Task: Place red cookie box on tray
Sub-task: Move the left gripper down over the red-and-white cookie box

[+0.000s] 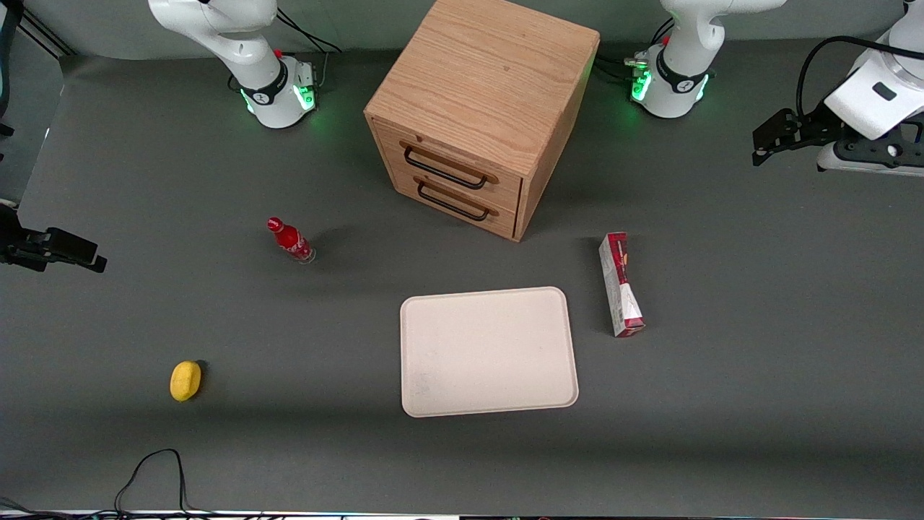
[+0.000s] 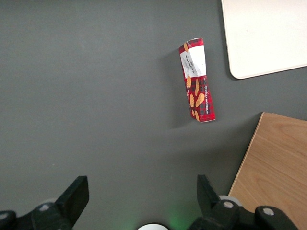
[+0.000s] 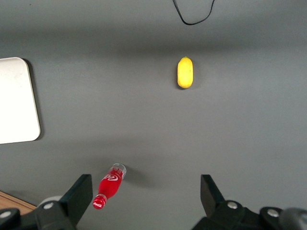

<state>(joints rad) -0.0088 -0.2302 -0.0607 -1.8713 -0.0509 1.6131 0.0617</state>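
Box (image 1: pixel 621 284) lies flat on counter (image 1: pixel 758 375) just beside tray (image 1: pixel 488 352), toward working arm's end, not touching it. Tool (image 2: pixel 141 196) hangs high above counter's working-arm edge, well apart from box (image 2: pixel 197 79), fingers spread wide, holding nothing.

red cookie box (image 2: pixel 197 80): dark red with a plaid pattern, tan cookie shapes along its length, a white wedge at one end
tray (image 1: pixel 488 351): plain cream-white
bench (image 1: pixel 758 361): uniform dark grey
cabinet (image 1: pixel 482 115): light oak with visible grain; two black drawer handles
bottle (image 1: pixel 290 240): bright red with white lettering, red cap
lemon (image 1: pixel 185 380): yellow
claw (image 2: pixel 140 197): black fingers spread wide, high above the grey bench near the working arm's end; white wrist housing above it
arm bases (image 1: pixel 675 83): white with black bands, glowing green lights
cable (image 1: pixel 155 473): black
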